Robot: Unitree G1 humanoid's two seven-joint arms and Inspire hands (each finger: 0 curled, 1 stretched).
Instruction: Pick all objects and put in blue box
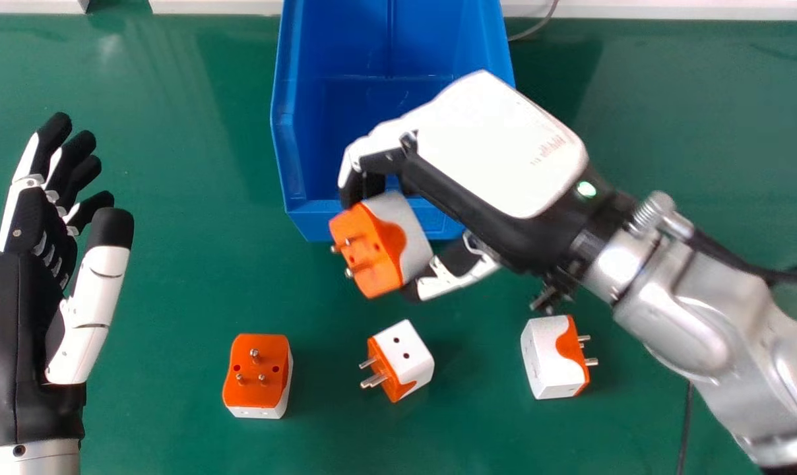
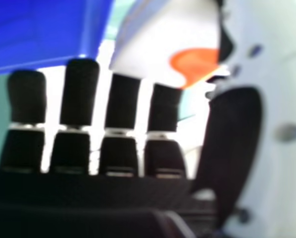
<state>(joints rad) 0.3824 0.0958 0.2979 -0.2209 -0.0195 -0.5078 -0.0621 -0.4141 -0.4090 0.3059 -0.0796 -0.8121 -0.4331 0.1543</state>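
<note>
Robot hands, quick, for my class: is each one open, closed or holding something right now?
Left black-and-white hand: open, empty.
Right black-and-white hand: closed on boxy orange-and-white plug adapter.

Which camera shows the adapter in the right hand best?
The head view: the held adapter shows its orange face, two pins and a white side. The right hand view catches white body and an orange patch beside the thumb, cut off at the picture's edge.
</note>
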